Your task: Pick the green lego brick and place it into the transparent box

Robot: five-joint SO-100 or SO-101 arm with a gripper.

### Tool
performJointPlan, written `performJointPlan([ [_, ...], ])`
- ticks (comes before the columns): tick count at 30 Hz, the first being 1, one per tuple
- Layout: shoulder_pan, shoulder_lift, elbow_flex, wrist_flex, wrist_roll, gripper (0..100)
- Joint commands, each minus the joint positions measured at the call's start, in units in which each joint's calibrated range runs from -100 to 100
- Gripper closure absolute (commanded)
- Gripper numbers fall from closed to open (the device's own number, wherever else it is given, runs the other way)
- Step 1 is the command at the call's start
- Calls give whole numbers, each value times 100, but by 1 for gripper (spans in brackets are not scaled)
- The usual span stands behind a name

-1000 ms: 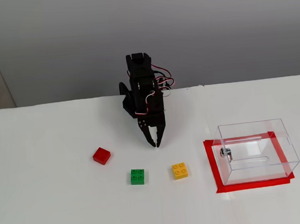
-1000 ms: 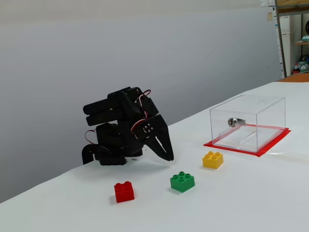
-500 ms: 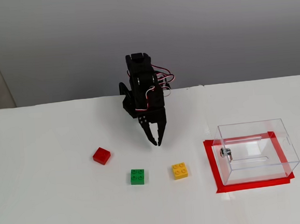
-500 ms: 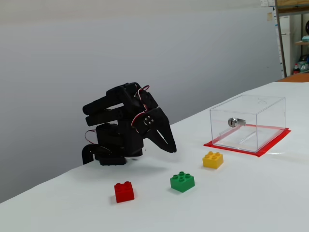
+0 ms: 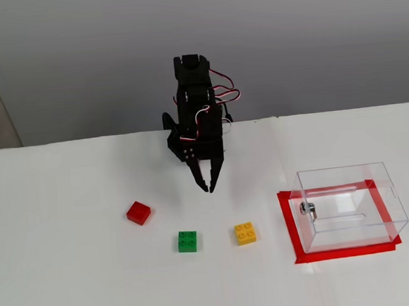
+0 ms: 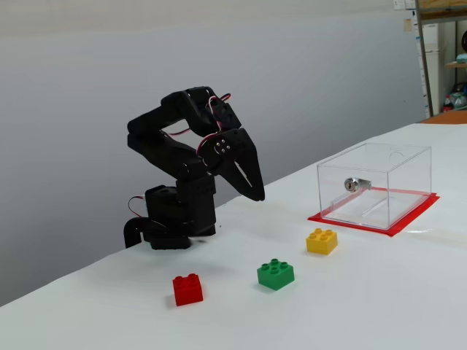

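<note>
The black two-finger gripper (image 5: 209,186) hangs above the white tabletop (image 5: 72,277) with its fingers pressed together to a point and nothing between them; it points down and toward the table's near edge. The step in hand, as I judge it, is the reach for the small bright green square plastic brick with studs on top (image 5: 187,241). To do it well the fingers should spread before the descent; they should come down straight over the brick, astride two opposite flat sides, and avoid the yellow studded brick (image 5: 245,233) close beside it. In a fixed view (image 6: 256,191) the green brick (image 6: 276,273) lies on the table nearer the front edge than the fingertips, well apart from them; the red brick (image 5: 138,213) sits toward the left edge. The clear plastic rectangular box (image 5: 350,205), framed by red tape (image 5: 286,221), stands empty near the right edge.
</note>
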Motion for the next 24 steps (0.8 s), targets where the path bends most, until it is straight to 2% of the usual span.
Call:
performJointPlan([
  [1,245,954,-900,-81,-6,99],
  [6,711,1938,-1651,-194,20,99],
  [12,1213,2837,-1723,-1073,51,99],
  [20,1310,3745,-1813,-1491,871,99],
  [24,1332,3949,-1822,-1534,959,99],
])
